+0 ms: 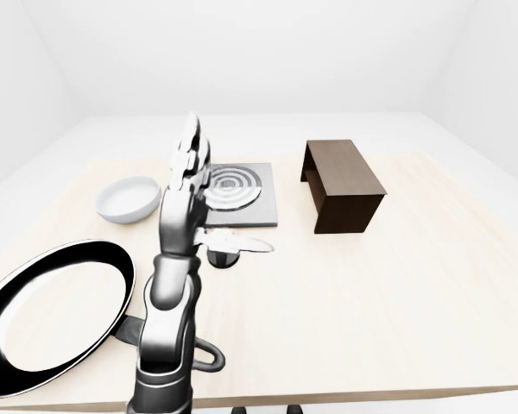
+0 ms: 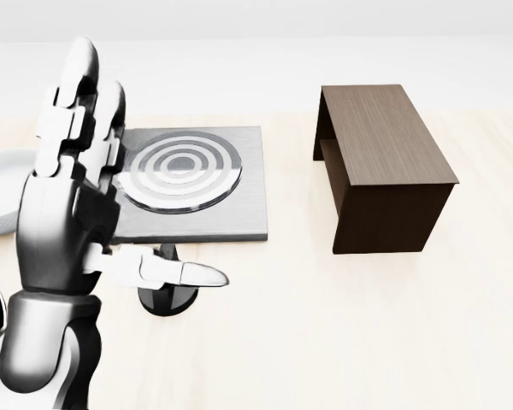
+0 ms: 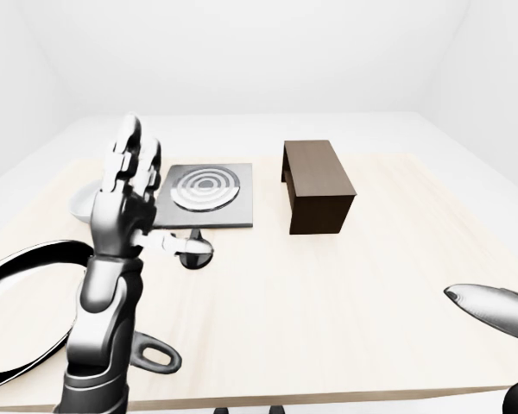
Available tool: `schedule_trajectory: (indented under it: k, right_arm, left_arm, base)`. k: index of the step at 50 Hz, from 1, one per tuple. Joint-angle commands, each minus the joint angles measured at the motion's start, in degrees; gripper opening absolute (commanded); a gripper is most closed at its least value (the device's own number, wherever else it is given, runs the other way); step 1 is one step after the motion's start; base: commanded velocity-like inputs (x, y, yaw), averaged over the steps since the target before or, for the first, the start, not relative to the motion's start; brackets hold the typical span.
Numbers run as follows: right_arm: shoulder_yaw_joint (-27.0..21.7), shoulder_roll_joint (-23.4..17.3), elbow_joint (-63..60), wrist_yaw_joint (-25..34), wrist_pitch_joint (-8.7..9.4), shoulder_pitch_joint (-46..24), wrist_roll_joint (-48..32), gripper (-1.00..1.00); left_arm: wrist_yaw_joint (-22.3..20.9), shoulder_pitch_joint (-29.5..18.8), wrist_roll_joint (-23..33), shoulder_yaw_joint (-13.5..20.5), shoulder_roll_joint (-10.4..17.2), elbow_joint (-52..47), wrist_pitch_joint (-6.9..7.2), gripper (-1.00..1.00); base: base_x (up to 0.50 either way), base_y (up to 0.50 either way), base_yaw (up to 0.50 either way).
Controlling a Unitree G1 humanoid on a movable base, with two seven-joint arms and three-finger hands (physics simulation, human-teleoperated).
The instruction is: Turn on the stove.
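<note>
The stove [image 2: 231,218] is a flat grey plate with a ringed round burner [image 2: 181,169], lying on the light wooden table left of centre in the head view. A black round knob [image 2: 167,297] stands on the table just below the stove's lower edge. My left hand [image 2: 103,201] is raised upright in front of the stove's left part, fingers spread and thumb [image 2: 188,273] pointing right above the knob; it is open and holds nothing. My right hand [image 3: 492,312] shows only as a fingertip at the lower right of the right-eye view.
A dark brown wooden box [image 2: 385,162] stands right of the stove. A white bowl [image 1: 128,198] sits left of the stove. A large black frying pan [image 1: 52,315] lies at the lower left, its handle by my left forearm. The table's edge [image 1: 371,398] runs along the bottom.
</note>
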Motion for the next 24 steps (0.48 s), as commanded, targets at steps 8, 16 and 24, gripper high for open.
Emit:
schedule_trajectory:
  k: [8,16,24]
  right_arm:
    - [-0.1,-0.3,0.0,-0.3,0.0,0.2,0.5,1.0]
    - [-0.2,-1.1,0.0,-1.4,0.0,1.1,1.9,1.0]
    - [0.1,-0.8,0.0,-1.1,0.0,1.3,1.5,1.0]
  left_arm:
    - [2.3,-3.7,-4.6,5.5,3.2,-35.6,0.0,1.0]
    - [18.3,-7.2,-25.1,11.4,15.4,-36.8,0.0,1.0]
    - [33.8,-7.6,-60.0,14.7,43.7,-36.8,0.0,1.0]
  base:
    - [0.0,0.0,0.0]
    - [0.0,0.0,0.0]
    - [0.0,0.0,0.0]
